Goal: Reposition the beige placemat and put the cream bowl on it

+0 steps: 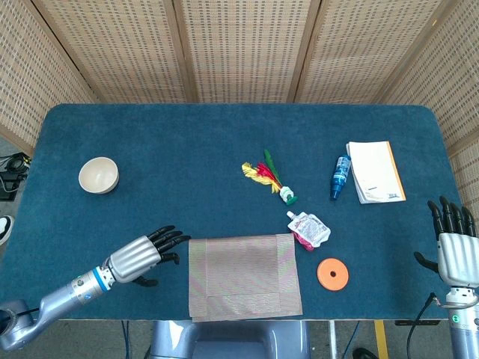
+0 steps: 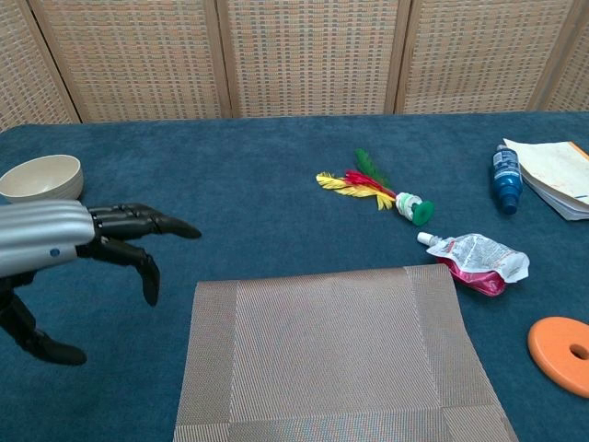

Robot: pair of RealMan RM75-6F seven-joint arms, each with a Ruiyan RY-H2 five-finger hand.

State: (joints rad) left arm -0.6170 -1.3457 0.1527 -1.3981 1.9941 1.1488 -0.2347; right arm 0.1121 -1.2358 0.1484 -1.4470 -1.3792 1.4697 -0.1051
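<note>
From the head view, the beige placemat [image 1: 245, 275] lies at the table's 6 o'clock edge, flat on the blue cloth. The left hand [image 1: 142, 254] hovers just off the mat's 9 o'clock side, fingers apart and pointing toward it, holding nothing. The cream bowl [image 1: 99, 174] sits well apart from both, out at 10 o'clock, upright. The right hand [image 1: 455, 250] stands at the 4 o'clock corner, fingers straight up and spread, empty. Between mat and right hand lie an orange disc [image 1: 333, 274] and a crumpled pouch [image 1: 308, 229]; a feather shuttlecock [image 1: 268, 176] rests near the centre, and a blue bottle [image 1: 340, 176] lies just beside a notepad [image 1: 375, 172] at 2 o'clock.

From the chest view, the left hand [image 2: 87, 239] reaches in from 9 o'clock — dark fingers splayed, their tips short of the placemat [image 2: 333, 359] — with the bowl [image 2: 42, 178] behind it. The right hand does not show here.
</note>
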